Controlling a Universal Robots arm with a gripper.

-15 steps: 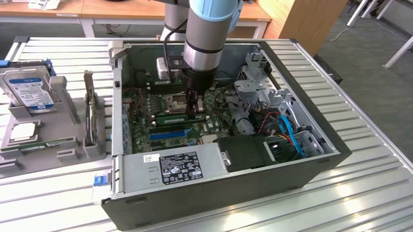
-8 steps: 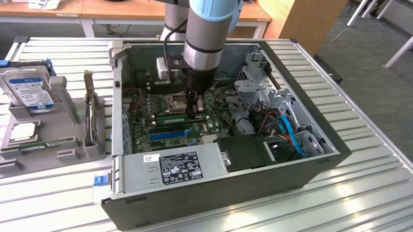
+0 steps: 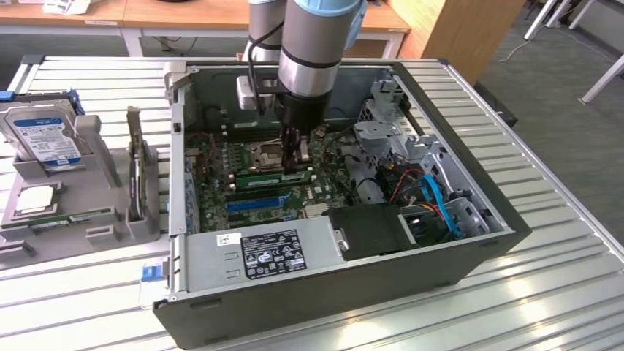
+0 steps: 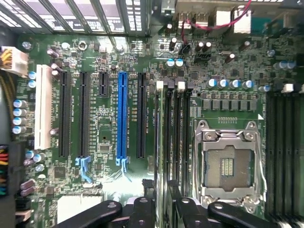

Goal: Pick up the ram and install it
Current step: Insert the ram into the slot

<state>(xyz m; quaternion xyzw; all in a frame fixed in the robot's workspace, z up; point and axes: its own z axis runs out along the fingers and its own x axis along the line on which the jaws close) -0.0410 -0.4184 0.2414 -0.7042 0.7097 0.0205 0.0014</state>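
The gripper (image 3: pixel 297 151) hangs straight down into the open case (image 3: pixel 458 256), I'd guess so that it meets the motherboard's memory slots square-on. Its black fingers (image 4: pixel 142 210) stand moderately apart, and as far as I can see they clamp nothing. The ram (image 3: pixel 276 176) stands on edge just beneath them, the way a slot takes it. Most of its length reaches out to one side of the fingers. I can't tell whether it is fully seated.
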